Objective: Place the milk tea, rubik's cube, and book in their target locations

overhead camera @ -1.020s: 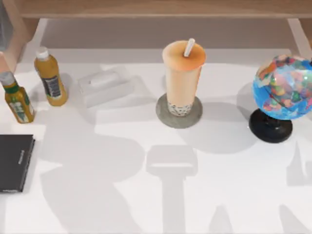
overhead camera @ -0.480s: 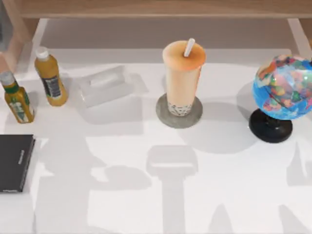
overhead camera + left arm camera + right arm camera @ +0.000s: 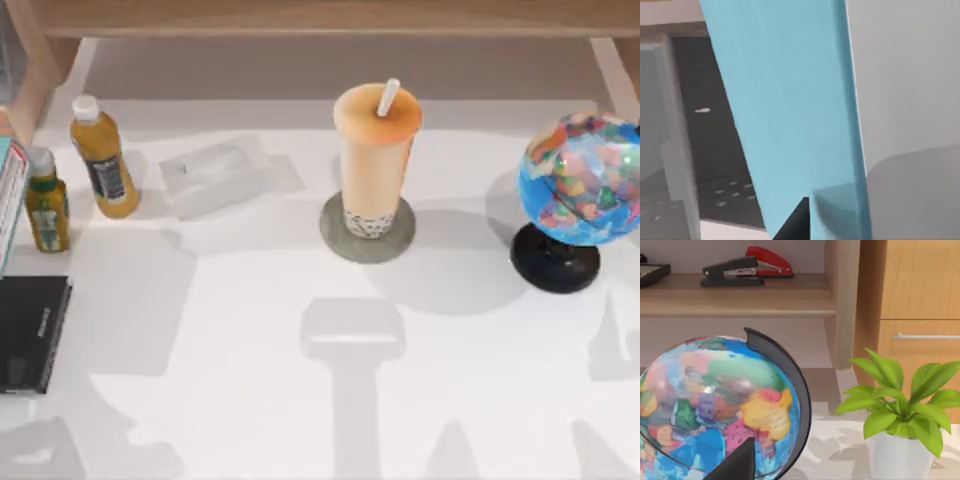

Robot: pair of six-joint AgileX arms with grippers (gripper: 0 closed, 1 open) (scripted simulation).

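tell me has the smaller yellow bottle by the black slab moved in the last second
Yes. The smaller yellow bottle has shifted a little to the top view's right, standing more upright and closer to the taller bottle.

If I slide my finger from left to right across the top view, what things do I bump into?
Book at the left edge → green-labelled bottle → yellow bottle → clear box → milk tea on its grey coaster → globe. The black slab sits nearer, under the book and first bottle, so I left it out.
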